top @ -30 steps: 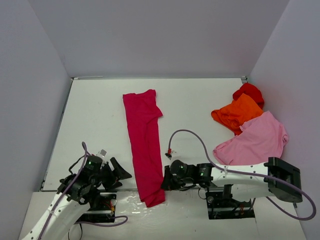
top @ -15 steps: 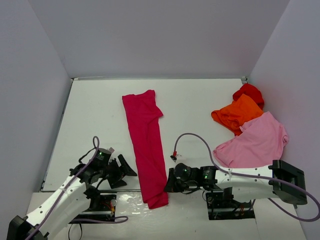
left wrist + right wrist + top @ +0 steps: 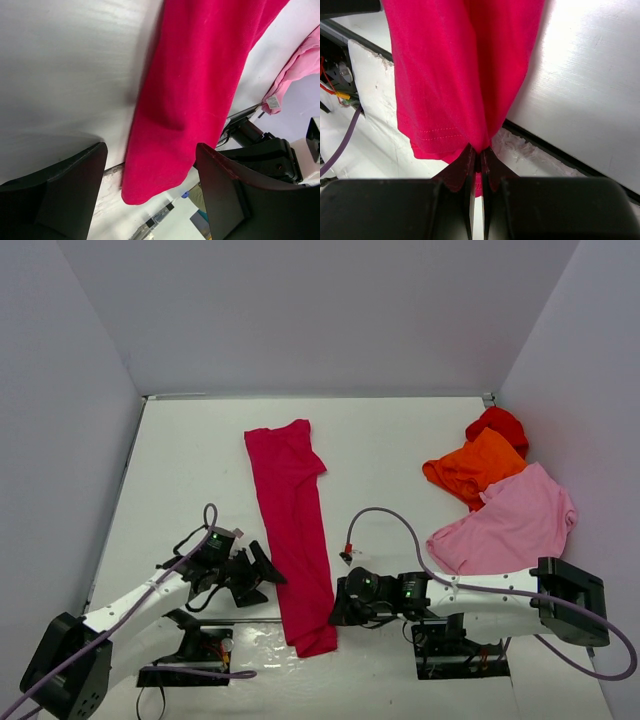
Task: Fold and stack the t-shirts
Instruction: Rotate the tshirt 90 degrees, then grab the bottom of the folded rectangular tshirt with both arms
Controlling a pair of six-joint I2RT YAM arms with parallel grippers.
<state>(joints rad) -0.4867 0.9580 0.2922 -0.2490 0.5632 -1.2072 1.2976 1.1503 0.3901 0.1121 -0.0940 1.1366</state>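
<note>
Crimson-magenta t-shirt [image 3: 292,525]: long strip. R gripper [image 3: 480,154] clenched on its near-end edge. L gripper [image 3: 266,578] spread wide, just left, not touching.

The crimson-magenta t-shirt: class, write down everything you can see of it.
The crimson-magenta t-shirt is soft, plain cloth, folded lengthwise into a long narrow strip. It lies flat on the white table, running from the far middle to the near edge, where its stitched hem overhangs. The right gripper is shut on its near right edge; the open left gripper faces its left edge without gripping it.
</note>
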